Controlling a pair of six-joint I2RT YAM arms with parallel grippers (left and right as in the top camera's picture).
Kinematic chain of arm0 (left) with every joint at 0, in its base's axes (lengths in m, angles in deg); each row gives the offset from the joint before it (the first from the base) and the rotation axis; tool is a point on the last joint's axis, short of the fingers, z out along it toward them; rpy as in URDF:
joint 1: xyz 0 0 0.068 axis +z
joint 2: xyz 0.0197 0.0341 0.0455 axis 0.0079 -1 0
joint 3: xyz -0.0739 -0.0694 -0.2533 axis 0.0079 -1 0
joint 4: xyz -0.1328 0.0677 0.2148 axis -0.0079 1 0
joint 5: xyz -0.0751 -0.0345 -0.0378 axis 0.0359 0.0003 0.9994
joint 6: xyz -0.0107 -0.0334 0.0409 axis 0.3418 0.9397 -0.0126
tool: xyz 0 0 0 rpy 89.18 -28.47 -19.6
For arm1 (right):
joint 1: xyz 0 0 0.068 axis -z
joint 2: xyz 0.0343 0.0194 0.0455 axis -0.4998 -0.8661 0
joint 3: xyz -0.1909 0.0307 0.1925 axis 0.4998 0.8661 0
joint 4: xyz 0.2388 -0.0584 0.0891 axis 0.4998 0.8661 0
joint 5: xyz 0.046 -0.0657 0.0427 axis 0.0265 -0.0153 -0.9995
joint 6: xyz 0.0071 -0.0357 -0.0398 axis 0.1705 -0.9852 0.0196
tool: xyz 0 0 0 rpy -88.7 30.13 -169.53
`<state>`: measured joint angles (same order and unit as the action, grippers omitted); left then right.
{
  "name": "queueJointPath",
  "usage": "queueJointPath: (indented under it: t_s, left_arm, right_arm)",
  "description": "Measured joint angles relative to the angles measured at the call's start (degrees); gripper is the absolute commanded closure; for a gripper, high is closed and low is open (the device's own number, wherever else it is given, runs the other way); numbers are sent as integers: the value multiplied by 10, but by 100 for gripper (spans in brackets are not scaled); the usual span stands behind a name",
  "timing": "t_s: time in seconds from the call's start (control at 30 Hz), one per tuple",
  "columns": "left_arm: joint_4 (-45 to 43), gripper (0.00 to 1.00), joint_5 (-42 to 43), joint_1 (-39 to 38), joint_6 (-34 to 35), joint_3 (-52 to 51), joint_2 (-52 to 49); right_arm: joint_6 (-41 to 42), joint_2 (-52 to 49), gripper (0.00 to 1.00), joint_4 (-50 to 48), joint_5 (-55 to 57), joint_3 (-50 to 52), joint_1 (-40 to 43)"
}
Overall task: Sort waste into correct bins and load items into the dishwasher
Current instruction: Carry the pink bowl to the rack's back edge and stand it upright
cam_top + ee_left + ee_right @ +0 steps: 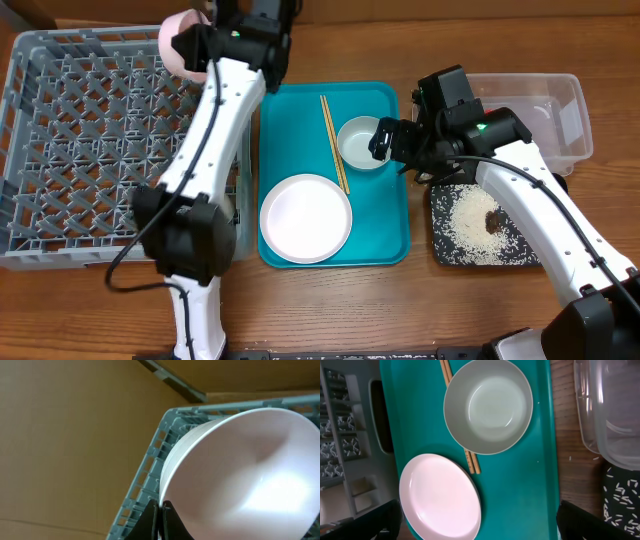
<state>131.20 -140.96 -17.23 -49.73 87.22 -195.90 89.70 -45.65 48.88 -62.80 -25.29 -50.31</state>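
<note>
1. Pink bowl [240, 475] fills the left wrist view. The left fingers [161, 512] are closed on its rim at the 8 o'clock edge, and the bowl is tilted on its side.
2. Seen from overhead, this bowl is held over the 1 o'clock corner of the grey dish rack [60, 150], which takes up the 9 o'clock side of the table [600, 40].
3. Right fingers [388, 142] hang over the 3 o'clock rim of a pale green bowl [487, 405]. In the right wrist view the tips sit at the two lower corners, spread wide, gripping nothing.
4. That green bowl sits at 1 o'clock on the teal tray [385, 230], at the table's centre.
5. Wooden chopsticks [334, 143] lie on the tray along the bowl's 9 o'clock side, running roughly 12 to 6. The bowl's rim overlaps them.
6. White plate [305, 217] lies flat at the tray's 7 o'clock, just beside the chopstick ends.
7. Clear tub [560, 110] stands at the table's 2 o'clock.
8. Black tray [450, 250] lies at 4 o'clock, holding scattered rice grains [465, 228] and a brown scrap [493, 220].
</note>
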Motion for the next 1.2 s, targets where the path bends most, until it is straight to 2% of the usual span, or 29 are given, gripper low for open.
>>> queueJointPath:
  t_s: [0.2, 0.4, 0.93, 1.2]
  left_arm:
    - [1, 96, -43, 2, -9, 0, -50]
    - [-1, 96, -60, 4, -9, 0, -54]
    - [4, 96, -63, 4, -9, 0, -54]
    - [36, 96, -27, 30, 7, 0, -40]
  right_arm:
    - [0, 0, 0, 0, 0, 0, 0]
    - [0, 0, 0, 0, 0, 0, 0]
    - [0, 0, 0, 0, 0, 0, 0]
    - [0, 0, 0, 0, 0, 0, 0]
